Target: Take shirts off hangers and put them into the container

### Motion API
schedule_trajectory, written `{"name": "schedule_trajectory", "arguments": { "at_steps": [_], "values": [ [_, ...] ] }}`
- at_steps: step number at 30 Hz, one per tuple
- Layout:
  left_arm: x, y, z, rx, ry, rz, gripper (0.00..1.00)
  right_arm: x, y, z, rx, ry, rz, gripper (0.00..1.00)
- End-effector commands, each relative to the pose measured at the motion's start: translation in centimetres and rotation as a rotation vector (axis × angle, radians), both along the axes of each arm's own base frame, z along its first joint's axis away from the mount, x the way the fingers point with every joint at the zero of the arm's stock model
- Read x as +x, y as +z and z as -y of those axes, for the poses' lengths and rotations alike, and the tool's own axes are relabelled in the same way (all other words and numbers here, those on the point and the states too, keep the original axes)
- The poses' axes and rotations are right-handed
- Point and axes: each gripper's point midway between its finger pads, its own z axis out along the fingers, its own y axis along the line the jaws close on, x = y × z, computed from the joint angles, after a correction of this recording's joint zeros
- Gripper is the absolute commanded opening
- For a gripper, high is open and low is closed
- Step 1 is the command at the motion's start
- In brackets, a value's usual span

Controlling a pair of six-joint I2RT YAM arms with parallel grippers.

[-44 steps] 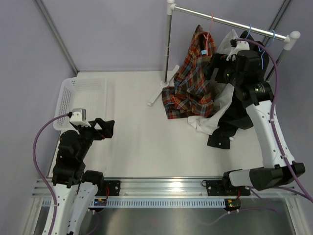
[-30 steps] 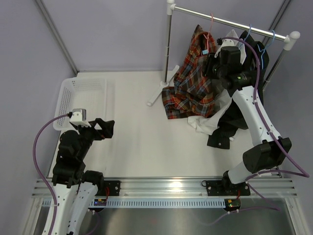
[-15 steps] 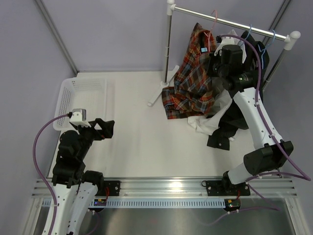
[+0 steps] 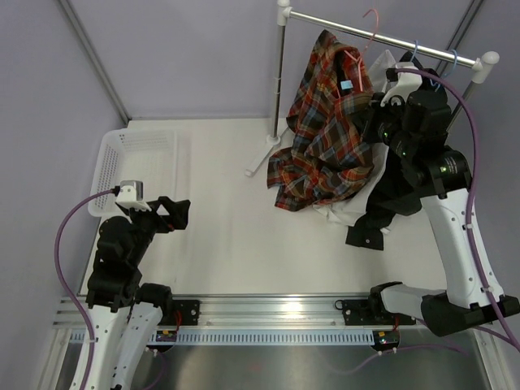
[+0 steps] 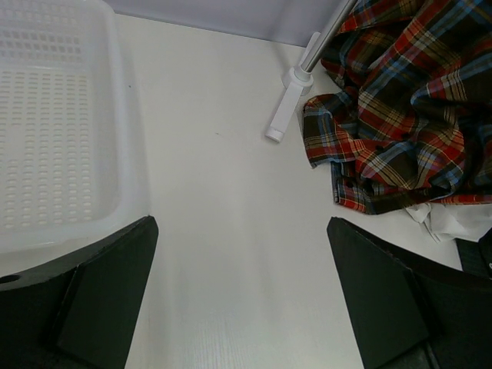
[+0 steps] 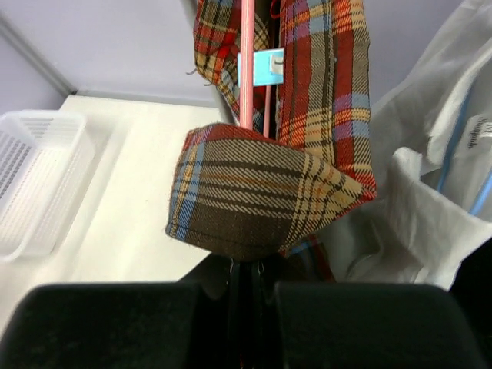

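The right gripper [image 6: 246,270] is clenched on a fold of the plaid shirt [image 4: 325,138], up near its collar. The wrist view shows the fabric bulging out just above the closed fingers. The pink-red hanger [image 6: 247,69] runs up right behind that fold, with the shirt draped around it. Its hook is already lifted off the chrome rail [image 4: 422,47].

The main risk is that the hanger goes wherever the shirt goes. If the garment is buttoned or snagged on the wire shoulders, a pull toward the container [image 4: 110,175] would likely drag the hanger along.

The pinch holds only a small fold of cloth, and the weight of the hanging shirt could slide it out of the grip.

Lower down, the plaid hem is bunched on the table [image 4: 236,236]. It lies over the edge of the white shirt [image 4: 335,211], which sits beside the black shirt [image 4: 390,195]. A sideways drag may take those two along or tangle them with the light blue hangers [image 4: 443,73].

The left gripper [image 5: 242,246] hangs released and empty near the container, well apart from the shirts. In that position it gives no help in steadying the hanger.
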Motion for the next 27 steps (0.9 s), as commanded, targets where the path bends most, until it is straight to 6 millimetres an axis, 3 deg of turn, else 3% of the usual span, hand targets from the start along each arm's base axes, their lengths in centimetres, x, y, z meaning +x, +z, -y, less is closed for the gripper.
{"name": "schedule_trajectory", "arguments": {
  "at_steps": [1,4,8,11,12,17,18,19,21,22,27],
  "values": [
    [0.5,0.7,0.0,0.0,0.003,0.037,0.99,-2.7,-0.3,-2.4,0.006,0.149,-0.026,0.0],
    [0.6,0.9,-0.1,-0.01,0.012,0.038,0.99,-4.9,0.4,-3.5,-0.026,0.229,-0.019,0.0],
    [0.8,3.1,0.3,-0.039,0.001,0.053,0.99,-7.7,4.2,-5.3,-0.01,0.373,0.065,0.0],
    [0.3,7.8,1.6,-0.087,-0.069,0.113,0.99,-9.4,6.5,-7.3,0.019,0.476,0.108,0.0],
    [-0.4,11.0,1.9,-0.117,-0.083,0.169,0.99,-9.8,6.9,-8.0,0.028,0.504,0.117,0.0],
    [-0.9,18.2,4.0,-0.172,-0.211,0.239,0.99,-11.1,8.8,-13.6,0.049,0.654,0.192,0.0],
    [-1.0,19.3,4.3,-0.18,-0.227,0.252,0.99,-11.0,8.8,-14.1,0.047,0.656,0.193,0.0],
    [-1.9,21.8,4.7,-0.187,-0.26,0.298,0.99,-10.9,8.9,-14.6,0.05,0.661,0.198,0.0],
    [-1.5,23.4,5.4,-0.205,-0.301,0.298,0.99,-10.3,8.8,-15.8,0.074,0.669,0.197,0.0],
    [-2.4,25.7,5.6,-0.211,-0.321,0.345,0.99,-10.2,8.7,-16.2,0.08,0.671,0.2,0.0],
    [-1.9,29.6,6.5,-0.231,-0.365,0.383,0.99,-9.4,6.2,-18.5,0.109,0.687,0.159,0.0]
  ]
}}
